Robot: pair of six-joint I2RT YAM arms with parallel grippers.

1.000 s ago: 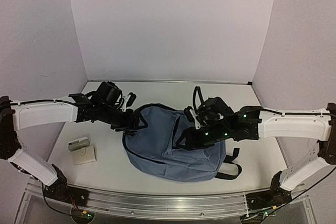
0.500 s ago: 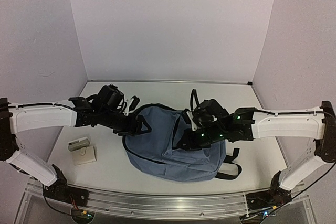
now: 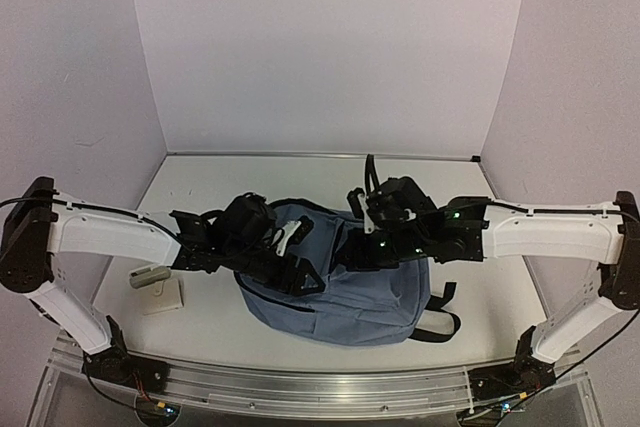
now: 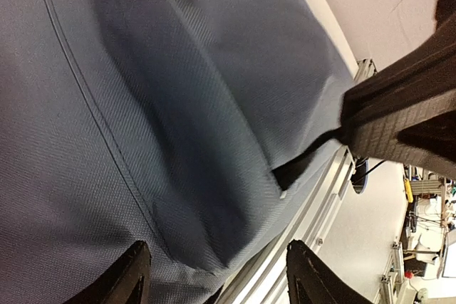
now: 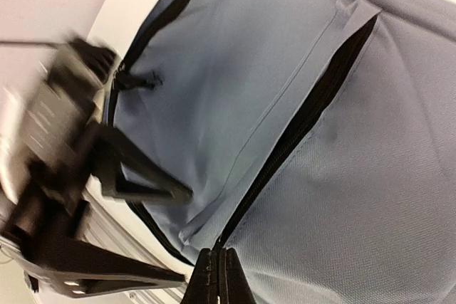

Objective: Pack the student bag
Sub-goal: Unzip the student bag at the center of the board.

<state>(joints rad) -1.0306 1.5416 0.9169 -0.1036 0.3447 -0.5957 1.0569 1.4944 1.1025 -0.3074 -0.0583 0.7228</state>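
The student bag (image 3: 345, 292), slate blue with black straps, lies flat in the middle of the table. My left gripper (image 3: 292, 272) hovers open over its front left part. In the left wrist view the open fingers (image 4: 127, 277) frame bare blue fabric (image 4: 157, 119). My right gripper (image 3: 352, 255) is at the front pocket. In the right wrist view it (image 5: 218, 275) is shut at the end of the pocket's black zipper (image 5: 306, 112); the pull is hidden between the tips. The left gripper (image 5: 184, 236) shows there, close beside it.
A small light pencil case (image 3: 150, 274) and a beige flat card (image 3: 162, 297) lie on the table left of the bag. An aluminium rail (image 3: 320, 382) runs along the near edge. Walls close in the back and sides.
My left gripper has swung from the bag's top left corner to the right and nearer, over the bag's front. My right gripper has shifted slightly left along the pocket.
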